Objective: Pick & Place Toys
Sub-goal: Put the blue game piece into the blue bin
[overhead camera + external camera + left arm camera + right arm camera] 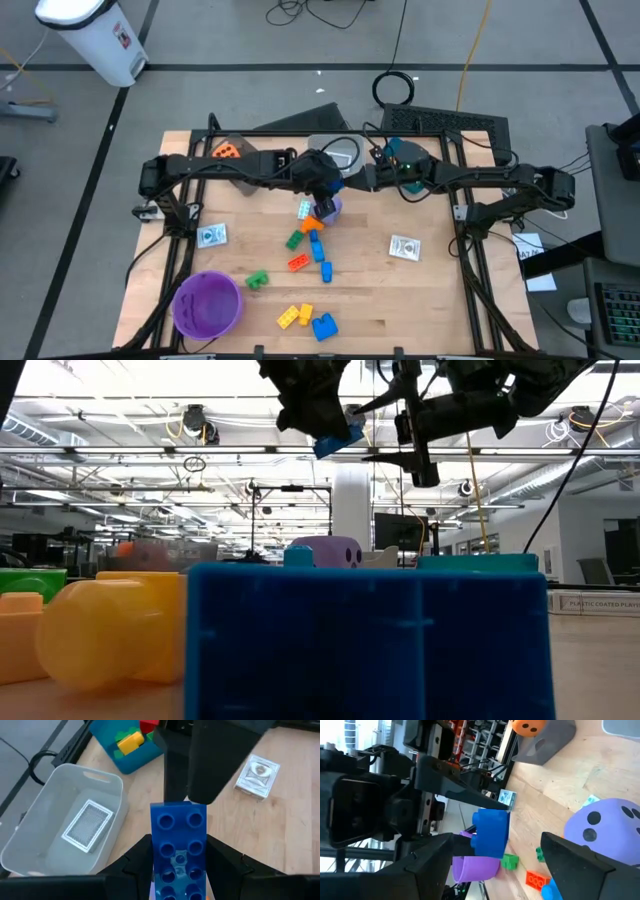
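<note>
Seen from above, a round purple plastic bowl (208, 305) is sitting at seven o'clock on the pale wooden table (420, 300). Near the centre, the left gripper (322, 190) is hovering, clamping a glossy blue studded plastic brick (178, 851) lengthwise between its fingers. A translucent white bin (60, 832) is lying towards twelve o'clock. Also near the centre, the right gripper (368, 176) is waiting, spread and empty.
</note>
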Controlling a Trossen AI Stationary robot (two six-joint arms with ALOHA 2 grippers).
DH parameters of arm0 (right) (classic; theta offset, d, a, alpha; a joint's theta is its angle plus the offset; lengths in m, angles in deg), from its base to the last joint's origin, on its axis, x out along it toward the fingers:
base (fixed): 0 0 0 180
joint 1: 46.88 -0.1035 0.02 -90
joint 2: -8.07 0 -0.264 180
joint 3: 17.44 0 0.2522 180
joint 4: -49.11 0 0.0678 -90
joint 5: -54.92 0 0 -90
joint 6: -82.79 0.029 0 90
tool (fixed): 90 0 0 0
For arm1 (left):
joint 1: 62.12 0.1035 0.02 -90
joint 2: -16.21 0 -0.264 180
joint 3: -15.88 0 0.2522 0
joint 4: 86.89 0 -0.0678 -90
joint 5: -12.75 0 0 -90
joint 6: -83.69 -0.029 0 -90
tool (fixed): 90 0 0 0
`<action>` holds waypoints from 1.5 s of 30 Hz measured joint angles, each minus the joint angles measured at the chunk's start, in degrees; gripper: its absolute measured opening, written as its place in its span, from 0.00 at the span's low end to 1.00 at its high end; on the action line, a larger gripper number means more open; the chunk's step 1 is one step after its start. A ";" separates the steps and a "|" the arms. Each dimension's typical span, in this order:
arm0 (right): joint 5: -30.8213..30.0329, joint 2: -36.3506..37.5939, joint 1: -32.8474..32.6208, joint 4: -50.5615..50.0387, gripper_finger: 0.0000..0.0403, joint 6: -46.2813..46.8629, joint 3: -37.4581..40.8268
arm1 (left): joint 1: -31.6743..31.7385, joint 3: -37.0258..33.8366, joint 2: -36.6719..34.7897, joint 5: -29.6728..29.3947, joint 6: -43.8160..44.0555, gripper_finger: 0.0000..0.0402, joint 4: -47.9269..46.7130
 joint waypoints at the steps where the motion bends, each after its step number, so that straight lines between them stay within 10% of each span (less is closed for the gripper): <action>1: 0.01 0.02 -0.12 0.01 0.72 0.00 0.00 | -0.05 0.00 -0.02 0.02 -0.39 0.37 0.02; 26: 0.04 -3.74 -1.15 4.95 0.40 1.88 -0.07 | -0.37 -0.04 -0.02 0.52 -2.31 0.38 2.16; 33: -0.11 -3.96 -1.13 3.93 0.22 0.74 0.02 | -0.36 -0.01 -0.17 2.35 -2.16 0.54 3.04; 45: 5.91 -1.72 3.39 7.28 0.22 -0.22 0.04 | 1.73 -0.02 -8.16 3.36 -1.27 0.67 3.06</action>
